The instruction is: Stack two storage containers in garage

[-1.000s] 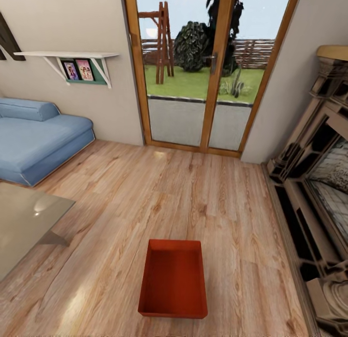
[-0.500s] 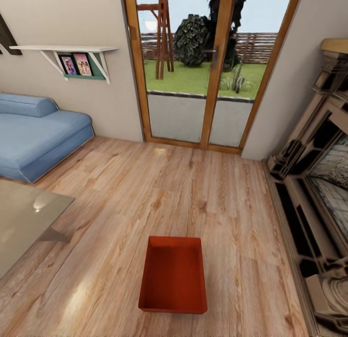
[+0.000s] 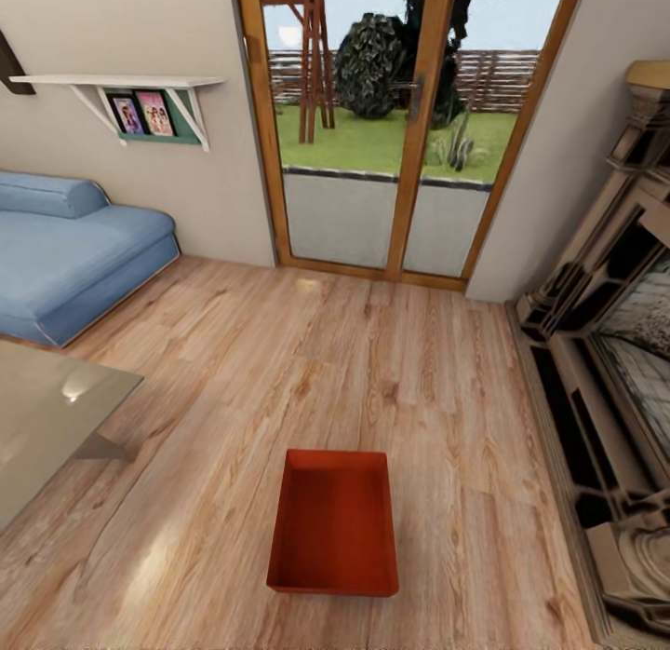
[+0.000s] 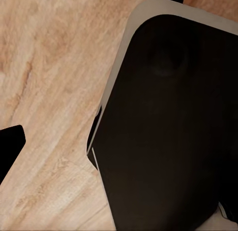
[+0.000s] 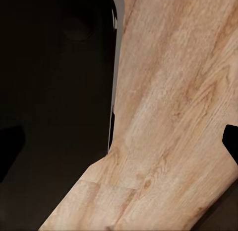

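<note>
One orange-red storage container lies open-topped and empty on the light wood plank floor of the living room, low in the middle of the head view. In the left wrist view a dark fingertip of my left gripper sits at the picture's edge over bare planks, beside the robot's black base. The right wrist view likewise has a dark fingertip of my right gripper at the edge, over planks. Both grippers hold nothing and are away from the container.
A blue sofa stands at the left, with a glass-topped table in front of it. Wood-framed glass doors face me. The carved fireplace lines the right side. A wall shelf hangs at upper left. Open floor surrounds the container.
The whole head picture has shifted slightly upward, so the camera has moved. The container lies where it was on the floor.
</note>
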{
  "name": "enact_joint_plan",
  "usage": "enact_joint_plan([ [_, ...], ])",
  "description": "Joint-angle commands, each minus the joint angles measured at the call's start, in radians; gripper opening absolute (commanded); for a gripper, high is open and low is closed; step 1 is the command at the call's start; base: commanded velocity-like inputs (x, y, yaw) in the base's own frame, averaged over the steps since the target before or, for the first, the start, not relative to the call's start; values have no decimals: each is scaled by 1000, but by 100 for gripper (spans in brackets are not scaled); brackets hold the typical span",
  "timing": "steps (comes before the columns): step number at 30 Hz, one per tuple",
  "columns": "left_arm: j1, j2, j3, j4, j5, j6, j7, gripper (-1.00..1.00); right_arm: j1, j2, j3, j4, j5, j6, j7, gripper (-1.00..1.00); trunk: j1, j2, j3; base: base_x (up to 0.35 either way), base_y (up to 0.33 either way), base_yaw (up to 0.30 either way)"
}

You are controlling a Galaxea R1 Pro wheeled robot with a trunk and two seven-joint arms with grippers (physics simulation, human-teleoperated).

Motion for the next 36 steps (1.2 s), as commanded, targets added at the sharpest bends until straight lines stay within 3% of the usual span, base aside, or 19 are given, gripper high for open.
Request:
enact_joint_plan([
  [1,0,0,-1,0,4,-3,2,100,-1,0,8,3,-10,-6,0,100,0,0,-2,0,0,0],
  [36,0,0,0,0,4,-3,2,100,-1,2,8,3,8,-6,0,100,0,0,-58,0,0,0],
])
